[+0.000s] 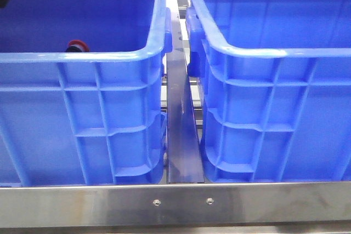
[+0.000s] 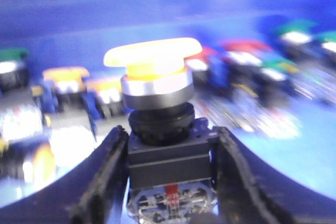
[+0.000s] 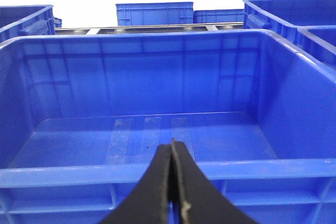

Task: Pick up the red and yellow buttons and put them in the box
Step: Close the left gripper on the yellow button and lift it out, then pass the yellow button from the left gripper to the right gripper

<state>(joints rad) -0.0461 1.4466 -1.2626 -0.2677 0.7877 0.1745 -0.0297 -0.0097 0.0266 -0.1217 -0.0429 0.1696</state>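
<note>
**Left end effector holds a yellow button in the left crate**

Left end effector point(image 2: 169, 182) is closed on a yellow button point(image 2: 157, 87): we see its two dark fingers point(image 2: 105, 177) pressing the black body from both sides, and the yellow domed cap stands upright above them. Behind it, blurred, lie more buttons point(image 2: 236, 61) with red, green and orange caps on the blue floor of the crate.

In the front view we see two blue crates side by side on the table point(image 1: 175, 204). The left crate point(image 1: 82, 130) is at 9 o'clock, and a dark red button point(image 1: 77, 45) shows just over its near rim. The box point(image 1: 274, 119) is at 3 o'clock, apart from the left crate, with a dark rail point(image 1: 184, 130) between them.

Our right end effector point(image 3: 172, 192) has its fingers pressed together with nothing between them. It hangs before the near rim of the box point(image 3: 157, 171), whose floor shows only some tape strips point(image 3: 149, 137).
</note>
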